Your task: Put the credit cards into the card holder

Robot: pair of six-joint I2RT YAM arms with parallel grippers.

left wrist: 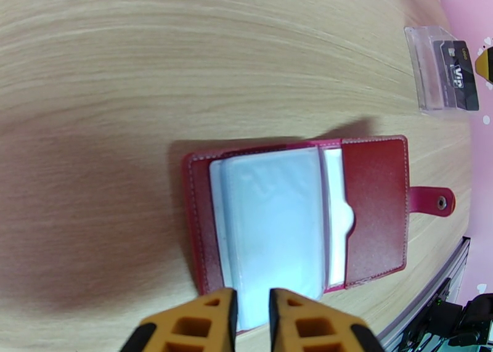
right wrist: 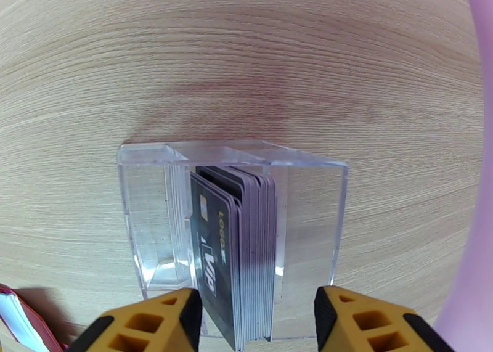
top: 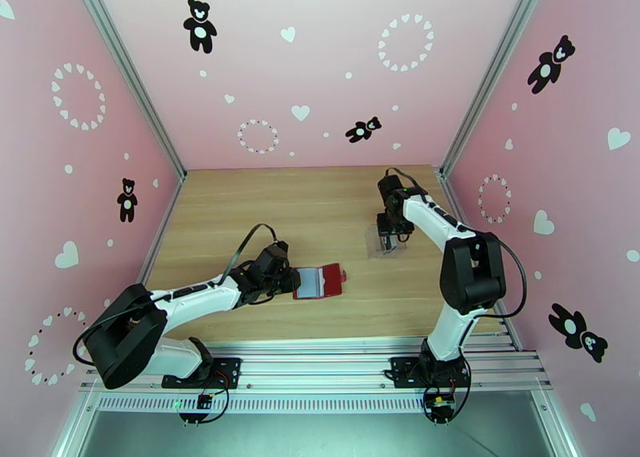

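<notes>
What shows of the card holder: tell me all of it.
The card holder is a small dark red, leather-like wallet with pale stitching along its edges. It lies open and flat on the wooden table, its clear plastic sleeves exposed beside a red pocket flap. A snap tab with a dark stud sticks out from one side. The left gripper is open over the sleeves' near edge; nothing grips it.

Inside clear case (right wrist: pixel 308 211): credit cards (right wrist: pixel 237 248). Left of it, on table (top: pixel 280 202): card holder (top: pixel 318 281).

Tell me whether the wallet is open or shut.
Open: the wallet lies spread flat on the table, clear inner sleeves showing, snap tab sticking out unfastened.
</notes>
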